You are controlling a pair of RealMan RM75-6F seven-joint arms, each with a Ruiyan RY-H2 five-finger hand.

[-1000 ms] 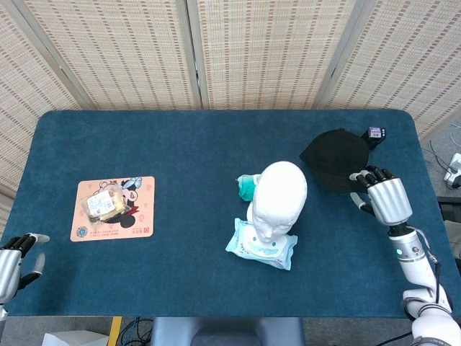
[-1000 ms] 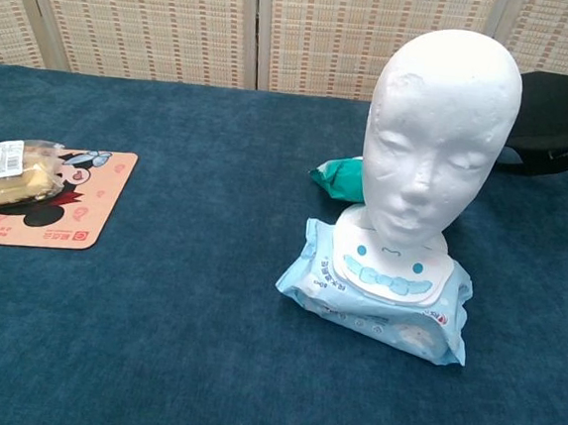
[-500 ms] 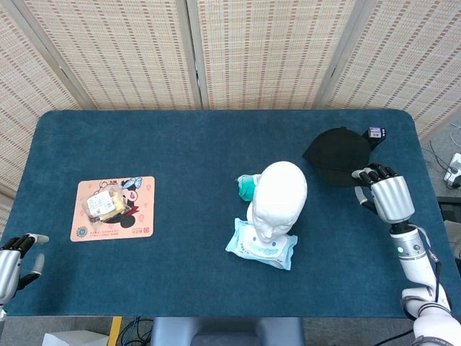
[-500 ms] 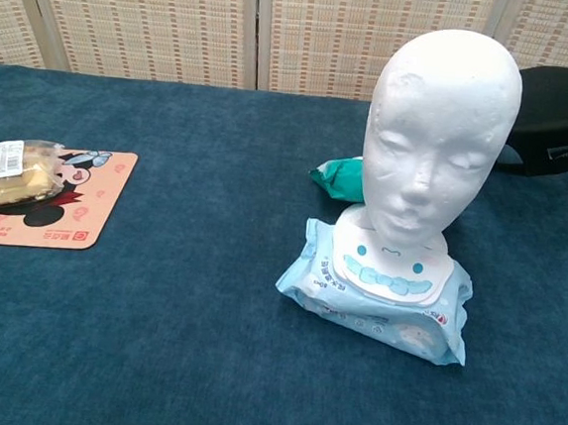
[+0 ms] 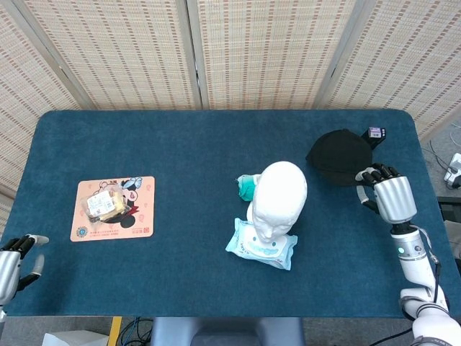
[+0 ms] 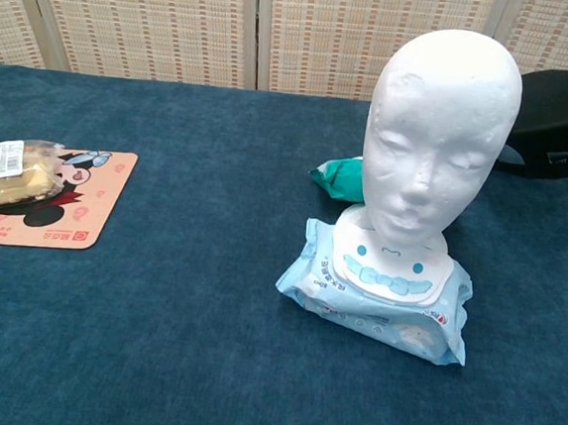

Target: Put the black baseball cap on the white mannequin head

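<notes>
The blue bench (image 5: 180,144) carries the white mannequin head (image 5: 279,196), upright on a wipes pack (image 5: 261,246). The black baseball cap (image 5: 338,156) lies at the bench's far right; the right hand (image 5: 387,196) touches its edge, whether gripping, I cannot tell. The left hand (image 5: 14,261) rests empty, fingers apart.

The head view looks steeply down from high above the near edge, facing the woven screens (image 5: 274,50) behind, and takes in the whole blue table (image 5: 180,151) from far off. The chest view sits well above the table, close in, facing the same way, looking down from higher than the white mannequin head (image 6: 439,127). The 2 views share the table's middle: the mannequin head (image 5: 279,198), the wipes pack (image 5: 261,247) (image 6: 376,295), the cartoon mat (image 5: 114,209) (image 6: 40,211) and the black baseball cap (image 5: 338,156) (image 6: 561,117).
</notes>
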